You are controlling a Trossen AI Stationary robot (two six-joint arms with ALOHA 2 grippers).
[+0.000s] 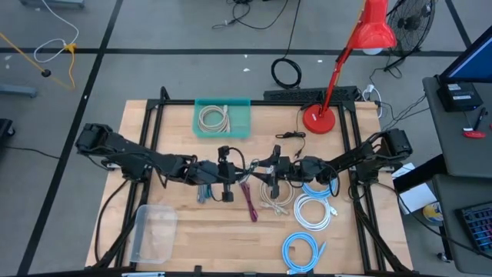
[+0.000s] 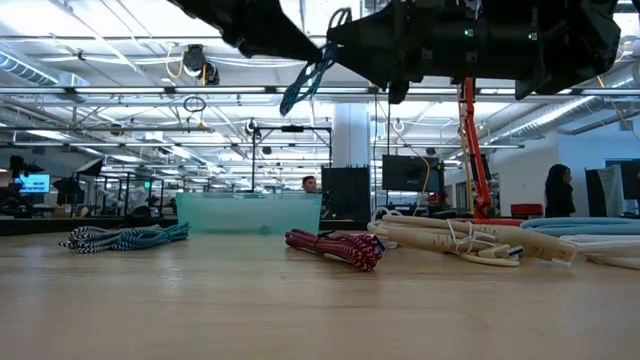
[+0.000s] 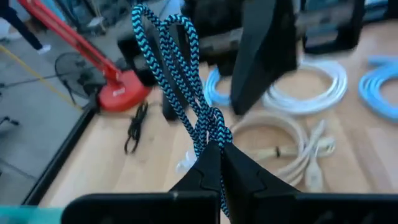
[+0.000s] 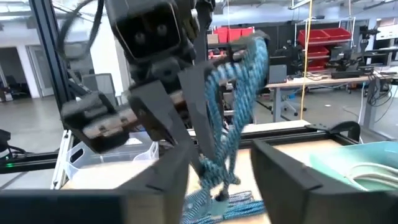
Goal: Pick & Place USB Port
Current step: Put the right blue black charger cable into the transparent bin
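My left gripper was clenched hard on the blue-and-black braided cable, holding it up over the middle of the table so the loops hung free and my other arm could get at them. That's why it was in the air rather than lying with the rest: a dangling bundle offers a loop to grab. My right gripper sat level with it, fingers straddling the hanging strands, part-way closed around them; I couldn't tell whether it had actually caught the cable. It looked like a hand-over between my two arms.

The cable itself was a woven cord, bright blue crossed with black, folded into several long loops and pinched at one end. Another braided bundle lay on the wood near the teal bin, beside the red-and-black cable.
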